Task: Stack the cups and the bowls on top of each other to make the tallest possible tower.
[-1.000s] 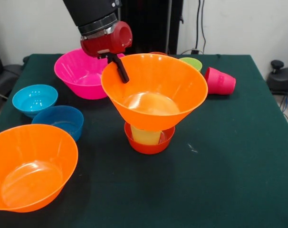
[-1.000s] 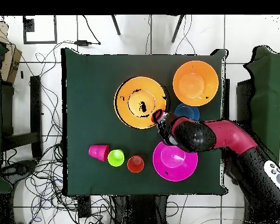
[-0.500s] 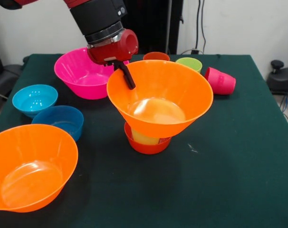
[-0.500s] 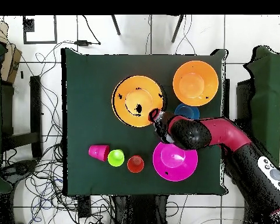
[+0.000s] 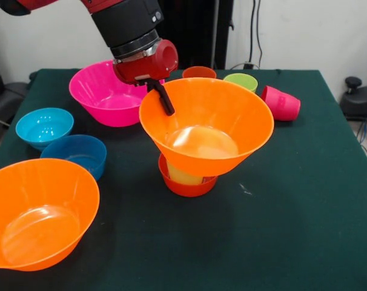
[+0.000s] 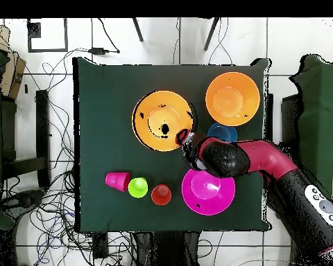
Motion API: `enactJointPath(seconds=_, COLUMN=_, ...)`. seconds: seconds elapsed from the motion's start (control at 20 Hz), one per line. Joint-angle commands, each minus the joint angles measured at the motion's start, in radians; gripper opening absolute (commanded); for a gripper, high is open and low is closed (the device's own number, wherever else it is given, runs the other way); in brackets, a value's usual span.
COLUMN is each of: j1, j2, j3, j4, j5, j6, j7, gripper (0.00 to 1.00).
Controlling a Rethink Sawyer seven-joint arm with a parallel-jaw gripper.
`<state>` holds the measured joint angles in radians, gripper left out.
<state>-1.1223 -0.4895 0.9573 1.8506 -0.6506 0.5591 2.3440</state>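
The gripper (image 5: 162, 97) is pinching the rim of a large orange bowl (image 5: 206, 126), which is hanging just below it, sitting tilted on the pale yellow cup (image 5: 185, 176) inside the small red-orange bowl (image 5: 189, 187). The red and black arm (image 5: 128, 24) is slanting down from above. The bowl is smooth, translucent, flaring plastic.

- I see the large orange bowl (image 5: 206, 124) shifted right and slightly lower on the yellow cup (image 5: 185, 176) versus 1.0 s ago.
- Gripper (image 5: 163, 99), on its rim, moved along.
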Motion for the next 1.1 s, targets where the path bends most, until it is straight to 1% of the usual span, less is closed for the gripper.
enactJointPath(seconds=0.05, j1=0.037, j2=-0.006, j3=-0.006, j4=-0.072, j5=-0.044, j6=0.021, j7=-0.202, gripper=0.00)
enactJointPath(seconds=0.2, j1=0.036, j2=-0.011, j3=-0.002, j4=-0.072, j5=-0.040, j6=0.027, j7=-0.204, gripper=0.00)
enactJointPath(seconds=0.45, j1=0.037, j2=-0.003, j3=-0.008, j4=-0.079, j5=-0.052, j6=0.021, j7=-0.212, gripper=0.00)
enactJointPath(seconds=0.7, j1=0.026, j2=-0.004, j3=-0.011, j4=-0.084, j5=-0.046, j6=0.043, j7=-0.228, gripper=0.00)
enactJointPath(seconds=1.1, j1=-0.008, j2=0.024, j3=0.001, j4=-0.114, j5=-0.050, j6=0.077, j7=-0.309, gripper=0.00)
